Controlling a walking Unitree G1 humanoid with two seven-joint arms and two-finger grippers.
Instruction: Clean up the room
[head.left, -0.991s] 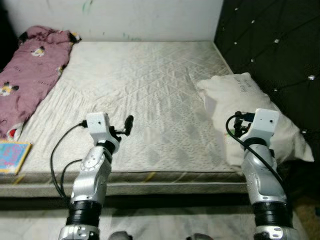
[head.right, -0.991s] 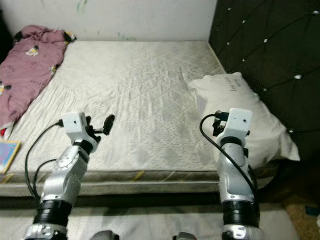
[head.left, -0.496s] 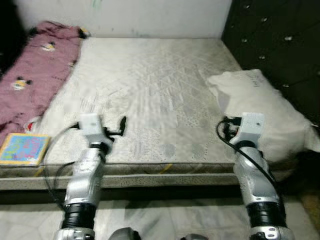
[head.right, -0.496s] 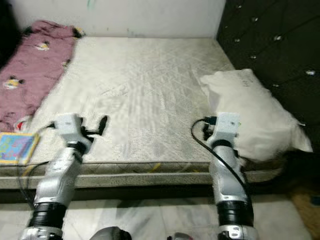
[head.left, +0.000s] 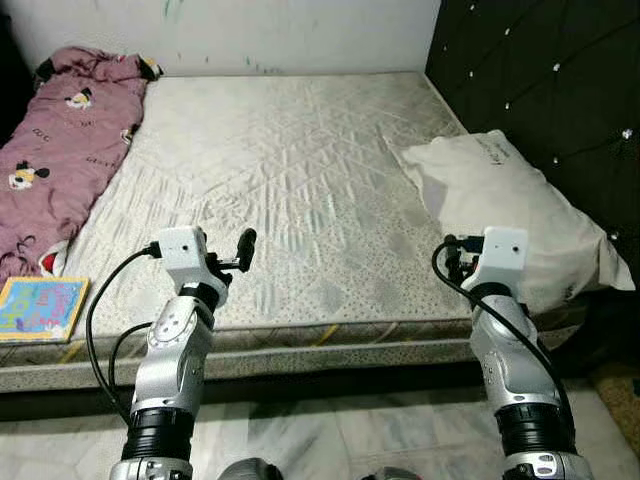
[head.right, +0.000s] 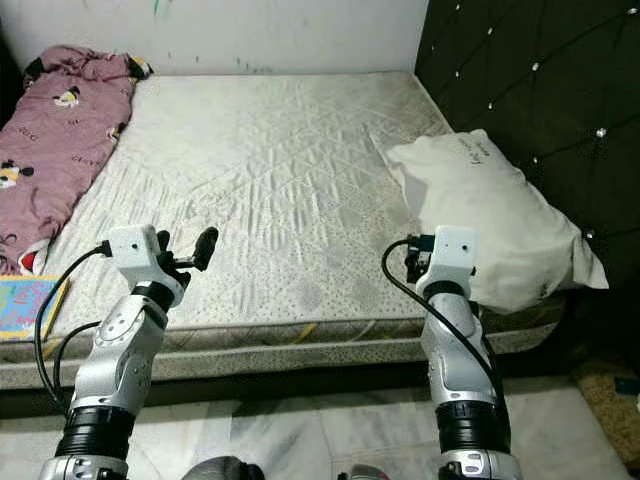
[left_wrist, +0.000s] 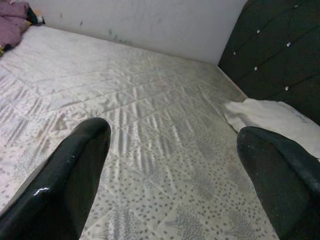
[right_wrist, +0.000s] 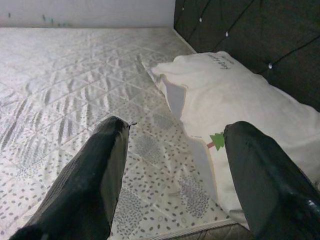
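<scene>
A bare quilted mattress (head.left: 290, 150) lies before me. A white pillow (head.left: 505, 205) rests on its right side by the headboard, hanging a little over the front edge. A crumpled pink blanket (head.left: 55, 140) with cartoon prints runs along the left side, and a colourful book (head.left: 40, 308) lies at the front left corner. My left gripper (left_wrist: 172, 134) hovers open over the front edge of the mattress, holding nothing. My right gripper (right_wrist: 178, 127) is open too, just left of the pillow's (right_wrist: 240, 100) near end.
A black tufted headboard (head.left: 560, 80) stands along the right. A white wall (head.left: 300, 30) closes the far side. Pale marble floor (head.left: 330, 440) lies between me and the mattress's front edge (head.left: 330, 350).
The whole picture has shifted and sharpened after blur, so the camera moved. More of the book now shows. Both arms have shifted but stay raised with fingers apart.
</scene>
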